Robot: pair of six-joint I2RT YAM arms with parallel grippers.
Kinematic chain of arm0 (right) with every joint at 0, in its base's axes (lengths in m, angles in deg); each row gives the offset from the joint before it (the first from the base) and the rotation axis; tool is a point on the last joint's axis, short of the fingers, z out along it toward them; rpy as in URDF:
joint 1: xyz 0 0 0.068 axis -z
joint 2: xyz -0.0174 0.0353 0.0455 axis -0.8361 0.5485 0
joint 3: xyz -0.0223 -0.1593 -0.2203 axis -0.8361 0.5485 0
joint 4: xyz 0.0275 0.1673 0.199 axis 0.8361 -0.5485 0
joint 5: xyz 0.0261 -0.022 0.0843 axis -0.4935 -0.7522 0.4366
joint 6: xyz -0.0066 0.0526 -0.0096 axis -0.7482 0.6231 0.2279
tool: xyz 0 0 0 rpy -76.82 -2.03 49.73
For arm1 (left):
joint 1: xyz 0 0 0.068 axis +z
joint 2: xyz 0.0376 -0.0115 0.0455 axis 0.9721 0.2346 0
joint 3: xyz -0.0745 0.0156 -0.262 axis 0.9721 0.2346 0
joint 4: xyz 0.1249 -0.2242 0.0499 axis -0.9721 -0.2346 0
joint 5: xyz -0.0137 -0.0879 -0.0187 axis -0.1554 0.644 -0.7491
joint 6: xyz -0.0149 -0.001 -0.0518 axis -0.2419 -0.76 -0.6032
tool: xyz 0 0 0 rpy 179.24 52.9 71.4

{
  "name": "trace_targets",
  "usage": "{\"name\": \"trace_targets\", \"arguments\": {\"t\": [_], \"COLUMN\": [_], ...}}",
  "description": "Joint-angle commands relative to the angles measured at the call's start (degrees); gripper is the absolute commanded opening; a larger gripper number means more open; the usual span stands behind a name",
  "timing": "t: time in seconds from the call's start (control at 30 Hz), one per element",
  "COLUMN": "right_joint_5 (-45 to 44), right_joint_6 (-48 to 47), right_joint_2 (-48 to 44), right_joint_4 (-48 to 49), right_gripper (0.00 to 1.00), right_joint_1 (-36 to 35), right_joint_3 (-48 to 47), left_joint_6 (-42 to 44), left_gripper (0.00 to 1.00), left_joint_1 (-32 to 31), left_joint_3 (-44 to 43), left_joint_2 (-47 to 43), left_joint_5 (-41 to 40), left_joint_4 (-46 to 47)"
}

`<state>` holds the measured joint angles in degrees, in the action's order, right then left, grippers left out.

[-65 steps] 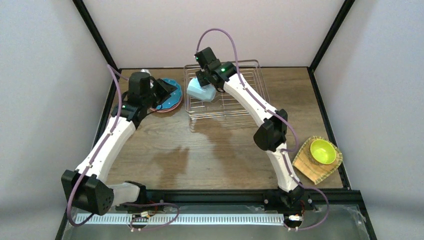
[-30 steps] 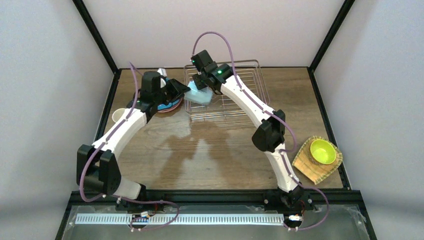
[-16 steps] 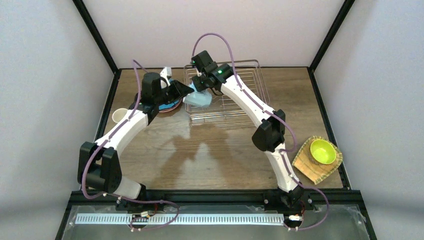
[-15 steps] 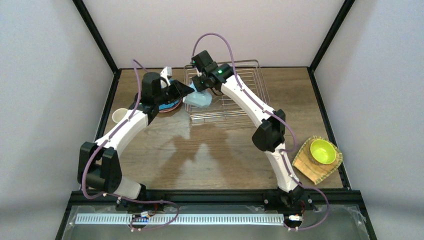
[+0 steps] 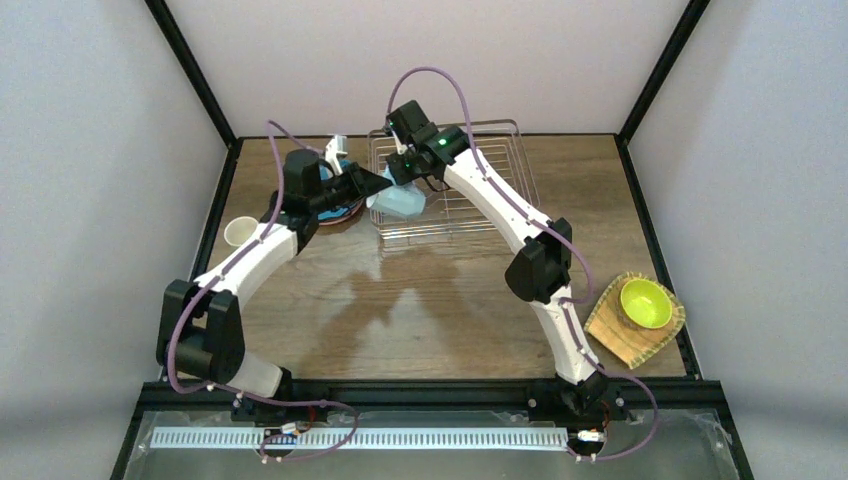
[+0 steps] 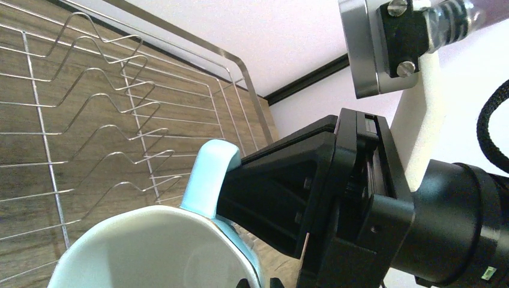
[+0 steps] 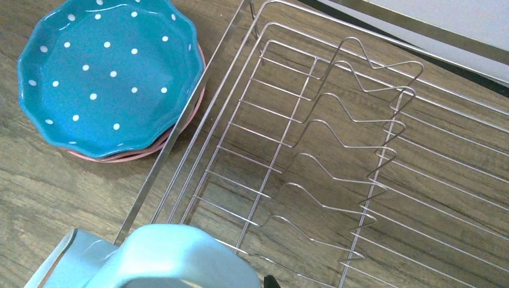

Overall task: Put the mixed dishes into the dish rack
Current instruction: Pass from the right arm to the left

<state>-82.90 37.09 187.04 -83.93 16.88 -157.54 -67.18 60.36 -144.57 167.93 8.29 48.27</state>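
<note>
pale walls and a black frame close in a wooden desk [image 5: 440,300], with the wire rack [image 5: 490,190] at its far middle. both arms meet at the rack's near left corner, where the blue mug [image 5: 398,203] hangs between them. whether it touches the wire cannot be told. right fingers [image 6: 270,186] are clamped on the mug's handle. left fingers [image 5: 372,181] are pressed together on the mug's rim, their tips barely showing at the bottom of the left wrist view. the mug's mouth faces the left wrist camera. just left of the rack a blue dotted plate [image 7: 108,78] lies stacked on a pink plate [image 7: 150,153]. a pale mug [image 5: 238,232] stands near the desk's left edge. well apart, at the right edge, a lime bowl [image 5: 645,303] sits on a woven plate [image 5: 620,335].
</note>
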Motion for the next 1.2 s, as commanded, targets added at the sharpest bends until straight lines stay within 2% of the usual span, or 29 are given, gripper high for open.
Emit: {"name": "trace_targets", "arguments": {"t": [0.0, 0.1, 0.27, 0.37, 0.47, 0.57, 0.87, 1.17], "right_joint_5": [0.5, -0.2, -0.1, 0.3, 0.9, 1.5, 3.2, 6.4], "right_joint_6": [3.1, 3.3, 3.7, 4.3, 4.8, 5.1, 6.0, 10.0], "right_joint_2": [-3.3, -4.4, -5.6, -5.9, -6.1, -6.4, -6.5, -11.0], "right_joint_4": [5.6, 6.9, 8.0, 8.2, 8.6, 9.0, 9.8, 14.4], "right_gripper": [0.01, 0.01, 0.13, 0.27, 0.47, 0.57, 0.66, 0.71], "right_joint_1": [0.8, 1.4, 2.6, 3.3, 4.1, 4.8, 6.6, 9.4], "right_joint_3": [-1.7, 0.3, 1.5, 1.7, 1.8, 2.0, 2.5, 12.1], "left_joint_6": [-2.0, -3.7, -8.0, -10.9, -13.4, -15.7, -22.4, -32.0], "left_gripper": [0.03, 0.03, 0.03, 0.03, 0.03, 0.03, 0.03, 0.03], "left_joint_1": [0.5, 0.9, 2.3, 3.0, 3.6, 4.2, 5.5, 7.0], "left_joint_3": [3.6, 5.2, 8.4, 10.0, 11.1, 11.6, 12.6, 15.4], "left_joint_2": [1.0, 0.5, -0.6, -0.6, -0.6, -0.6, 0.1, -0.9], "left_joint_5": [1.6, 0.6, -1.6, -2.0, -2.2, -2.5, -3.4, -7.2], "left_joint_4": [1.8, 3.5, 7.9, 10.7, 13.1, 14.8, 21.3, 27.4]}}
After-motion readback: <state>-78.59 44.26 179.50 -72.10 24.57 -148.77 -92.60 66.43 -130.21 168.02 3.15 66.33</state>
